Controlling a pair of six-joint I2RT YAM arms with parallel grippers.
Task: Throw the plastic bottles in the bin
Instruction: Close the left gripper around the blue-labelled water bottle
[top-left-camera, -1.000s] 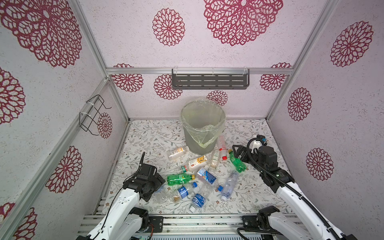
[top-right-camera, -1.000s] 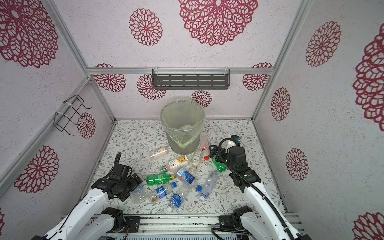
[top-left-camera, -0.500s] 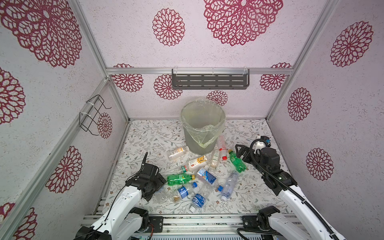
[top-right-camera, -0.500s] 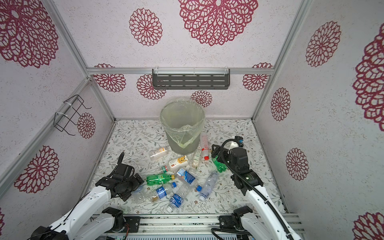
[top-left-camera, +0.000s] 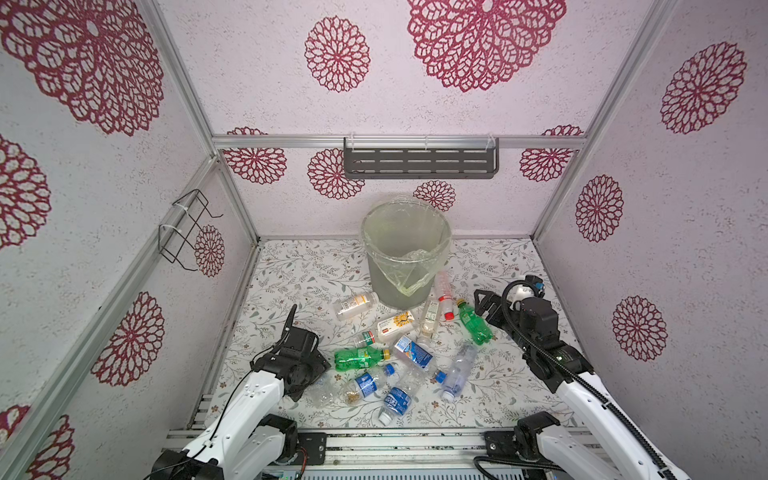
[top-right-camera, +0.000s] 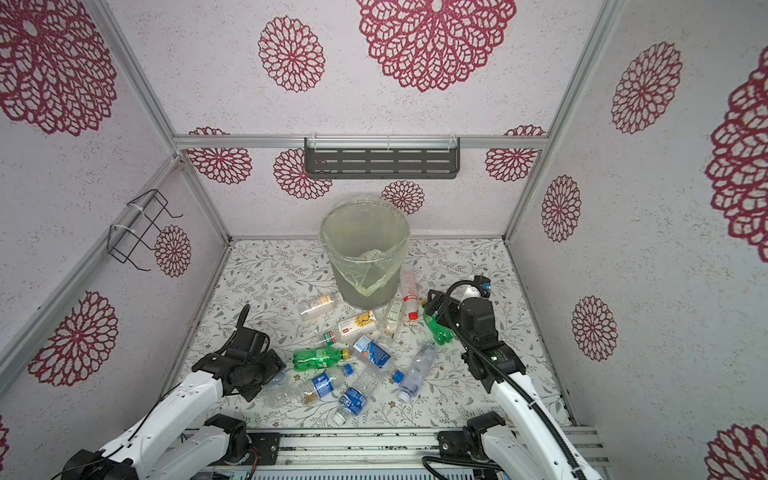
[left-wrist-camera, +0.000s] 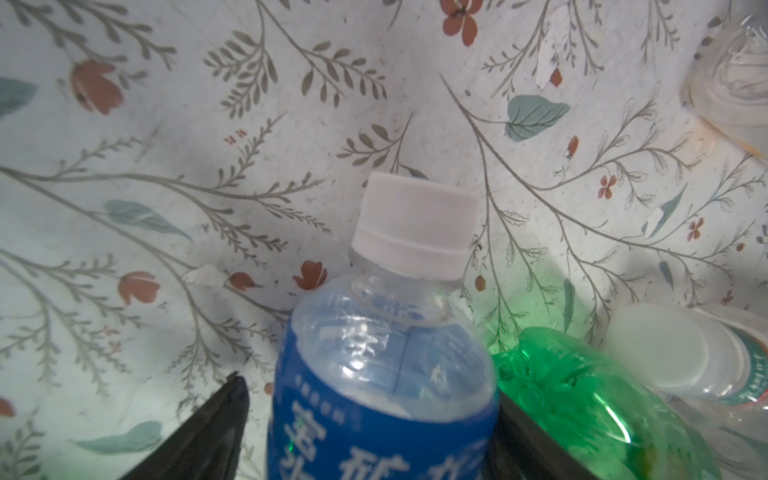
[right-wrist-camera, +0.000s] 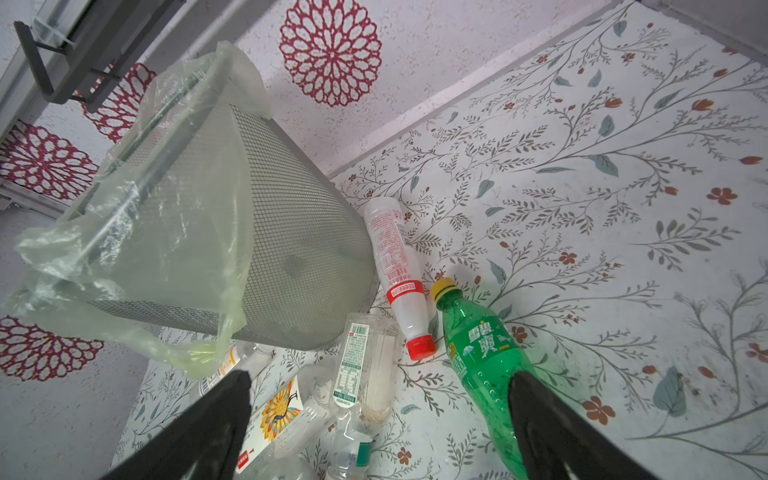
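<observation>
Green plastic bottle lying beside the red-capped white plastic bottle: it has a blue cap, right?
No. The green plastic bottle lying beside the red-capped white plastic bottle has a yellow cap, not blue; the right wrist view shows it.

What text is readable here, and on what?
"雪碧 爽": label on the green bottle, right wrist view.
White Chinese characters on the blue-label bottle, left wrist view: blurred, cut off.
Fine print on the red-capped bottle and clear bottle: too small.
Top views: nothing legible.
</observation>
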